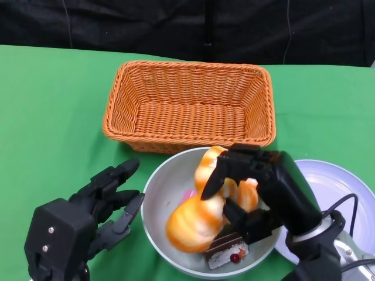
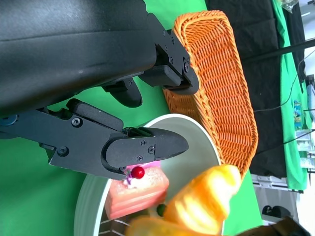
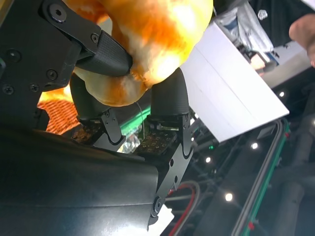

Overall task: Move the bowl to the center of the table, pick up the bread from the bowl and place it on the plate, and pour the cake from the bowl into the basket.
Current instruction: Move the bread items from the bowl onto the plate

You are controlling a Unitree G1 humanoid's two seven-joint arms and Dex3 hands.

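Right hand lifting the bread out of the bowl, cake at risk below

The right hand (image 1: pixel 249 187) pinches the bread (image 1: pixel 202 213) over the bowl (image 1: pixel 161 187) near the tabletop's front edge; the grip looks shallow on a bulky piece, so it may slip or drag the cake (image 1: pixel 227 249) out. The left hand (image 1: pixel 102 205) rests spread just beside the bowl's rim. The plate (image 1: pixel 345 187) lies close right with open room; the basket (image 1: pixel 187 105) crowds the bowl's far side.

bowl (image 1: pixel 158 193) grey, near basket (image 1: pixel 188 105) | bread (image 1: pixel 193 219) orange, in bowl | cake (image 1: pixel 227 249) beside bread | plate (image 1: pixel 340 187) right
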